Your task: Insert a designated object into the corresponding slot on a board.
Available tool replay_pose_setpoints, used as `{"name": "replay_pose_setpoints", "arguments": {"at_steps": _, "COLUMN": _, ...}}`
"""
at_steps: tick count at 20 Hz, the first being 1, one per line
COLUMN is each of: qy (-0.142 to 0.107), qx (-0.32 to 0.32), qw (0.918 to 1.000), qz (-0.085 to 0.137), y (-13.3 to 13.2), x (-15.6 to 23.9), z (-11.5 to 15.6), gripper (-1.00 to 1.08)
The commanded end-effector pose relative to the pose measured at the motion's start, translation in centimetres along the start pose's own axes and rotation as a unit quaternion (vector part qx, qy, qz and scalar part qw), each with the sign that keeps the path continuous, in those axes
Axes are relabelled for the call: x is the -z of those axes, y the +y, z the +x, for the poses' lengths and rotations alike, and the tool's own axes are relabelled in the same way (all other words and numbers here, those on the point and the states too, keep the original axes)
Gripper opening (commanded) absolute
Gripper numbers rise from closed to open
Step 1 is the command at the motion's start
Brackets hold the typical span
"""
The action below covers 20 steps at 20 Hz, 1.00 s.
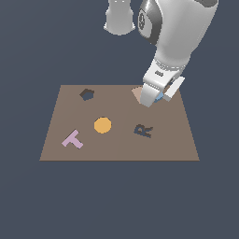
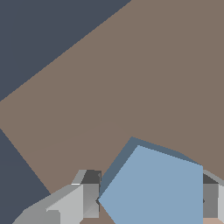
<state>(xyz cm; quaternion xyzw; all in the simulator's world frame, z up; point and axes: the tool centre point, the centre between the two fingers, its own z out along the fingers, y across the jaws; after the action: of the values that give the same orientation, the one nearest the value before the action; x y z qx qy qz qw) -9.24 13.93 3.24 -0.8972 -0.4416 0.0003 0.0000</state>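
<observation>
The light-blue pentagon block sits between my gripper's two grey fingers, which touch its sides, so the gripper is shut on it. In the exterior view only a sliver of the block shows behind the gripper, low over the brown board's far corner on the exterior view's right. The dark pentagon slot lies near the board's far corner on the exterior view's left, well apart from the gripper. Whether the block rests on the board or hangs just above it, I cannot tell.
An orange disc lies mid-board. A pink T is near the front on the exterior view's left. A dark letter R sits in front of the gripper. A tan rectangle peeks out beside the fingers.
</observation>
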Motion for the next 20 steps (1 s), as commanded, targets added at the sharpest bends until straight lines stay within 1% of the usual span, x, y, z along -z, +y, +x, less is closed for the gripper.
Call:
{"name": "replay_pose_setpoints", "arguments": {"at_steps": 1, "qy": 0.000, "qx": 0.028, "qw": 0.9996, "qz": 0.000, "y": 0.1, "x": 0.1, "z": -1.6, "gripper": -1.00}}
{"name": "replay_pose_setpoints", "arguments": {"at_steps": 6, "qy": 0.000, "qx": 0.093, "qw": 0.9956, "qz": 0.000, "y": 0.7, "x": 0.2, "z": -5.0, "gripper": -1.00}}
{"name": "replay_pose_setpoints", "arguments": {"at_steps": 10, "qy": 0.000, "qx": 0.148, "qw": 0.9890, "qz": 0.000, "y": 1.6, "x": 0.2, "z": -7.9, "gripper": -1.00}}
{"name": "replay_pose_setpoints", "arguments": {"at_steps": 15, "qy": 0.000, "qx": 0.213, "qw": 0.9771, "qz": 0.000, "y": 3.1, "x": 0.3, "z": -11.1, "gripper": -1.00}}
{"name": "replay_pose_setpoints", "arguments": {"at_steps": 20, "qy": 0.000, "qx": 0.273, "qw": 0.9619, "qz": 0.000, "y": 4.9, "x": 0.4, "z": -14.0, "gripper": -1.00}}
